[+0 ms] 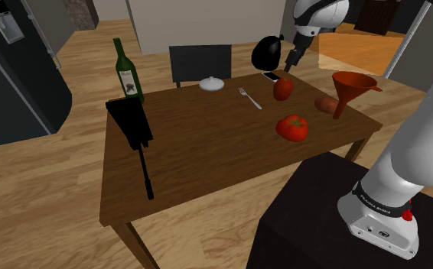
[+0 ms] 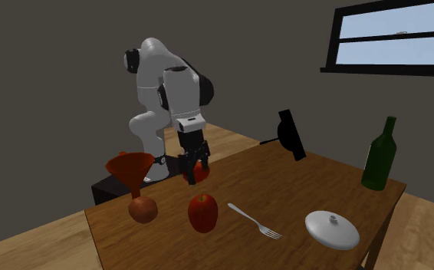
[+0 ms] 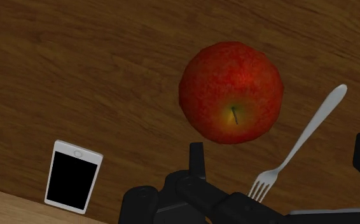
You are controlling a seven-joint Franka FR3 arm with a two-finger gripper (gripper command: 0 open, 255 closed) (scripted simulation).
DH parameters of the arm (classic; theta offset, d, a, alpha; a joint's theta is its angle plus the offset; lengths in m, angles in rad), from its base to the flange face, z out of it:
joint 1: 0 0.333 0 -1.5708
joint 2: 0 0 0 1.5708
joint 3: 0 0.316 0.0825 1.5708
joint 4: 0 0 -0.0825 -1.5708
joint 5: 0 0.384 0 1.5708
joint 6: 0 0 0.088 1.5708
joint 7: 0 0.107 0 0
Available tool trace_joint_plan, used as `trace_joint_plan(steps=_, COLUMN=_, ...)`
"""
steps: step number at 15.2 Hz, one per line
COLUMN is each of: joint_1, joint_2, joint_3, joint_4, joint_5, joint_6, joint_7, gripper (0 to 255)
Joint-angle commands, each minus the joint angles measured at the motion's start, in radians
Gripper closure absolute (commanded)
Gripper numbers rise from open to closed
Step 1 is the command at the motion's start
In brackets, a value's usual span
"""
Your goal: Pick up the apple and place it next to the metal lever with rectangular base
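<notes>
The red apple (image 1: 284, 89) (image 2: 202, 212) (image 3: 231, 92) sits stem up on the wooden table (image 1: 200, 153), between a fork and a white phone. My black gripper (image 1: 290, 66) (image 2: 195, 173) (image 3: 281, 151) hangs a little above it, open and holding nothing; the apple lies just beyond the fingers (image 3: 196, 156), not between them. The black lever with its rectangular base (image 1: 131, 124) (image 2: 290, 134) stands at the table's opposite end, at the shoulder view's left, its long handle (image 1: 146, 174) lying along the table.
A fork (image 1: 249, 98) (image 3: 299, 143) and phone (image 1: 271, 76) (image 3: 74, 176) flank the apple. A tomato (image 1: 292, 128), brown round fruit (image 1: 327, 105) and orange funnel (image 1: 353, 88) stand nearer the stand. A green bottle (image 1: 128, 74) and white lid (image 1: 212, 84) are by the far edge.
</notes>
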Motion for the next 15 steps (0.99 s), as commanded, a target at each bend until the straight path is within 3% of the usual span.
trace_joint_plan(steps=1, joint_1=-0.015, joint_2=0.049, joint_3=-0.008, joint_4=0.031, joint_5=0.049, joint_6=0.009, joint_7=-0.052, gripper=0)
trace_joint_plan(steps=8, joint_1=-0.024, joint_2=0.12, joint_3=0.005, joint_4=0.006, joint_5=0.113, joint_6=0.087, joint_7=-0.094, gripper=0)
trace_joint_plan(steps=15, joint_1=-0.024, joint_2=0.12, joint_3=0.005, joint_4=0.006, joint_5=0.113, joint_6=0.087, joint_7=-0.094, gripper=0)
